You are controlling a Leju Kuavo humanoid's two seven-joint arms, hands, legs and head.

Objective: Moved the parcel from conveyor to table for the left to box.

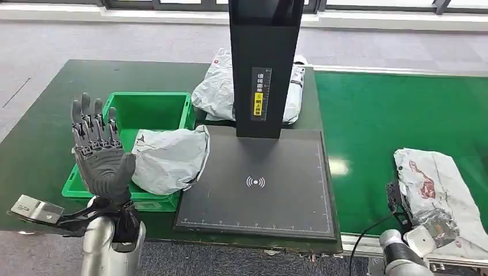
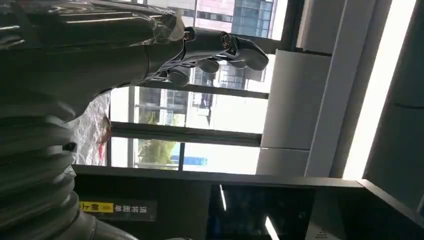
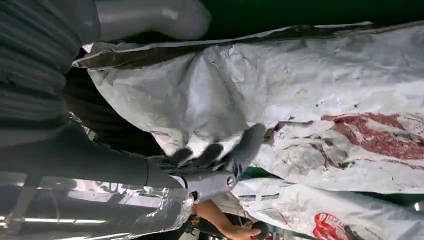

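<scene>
One crumpled grey plastic parcel [image 1: 170, 158] lies in the green plastic crate [image 1: 151, 110], my left hand [image 1: 99, 155] empty, fingers spread, while my right hand [image 3: 215, 155] reaches the white red-printed parcel [image 1: 440, 192] right of the crate, grip unclear.

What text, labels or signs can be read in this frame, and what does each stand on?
Black post: vertical label, white characters above a yellow patch, too small to read.
Black scanner pad: white wireless-wave symbol, no words.
Parcel on the conveyor: red print, not legible.
Lower parcel in the right wrist view: red round logo, blurred.
</scene>
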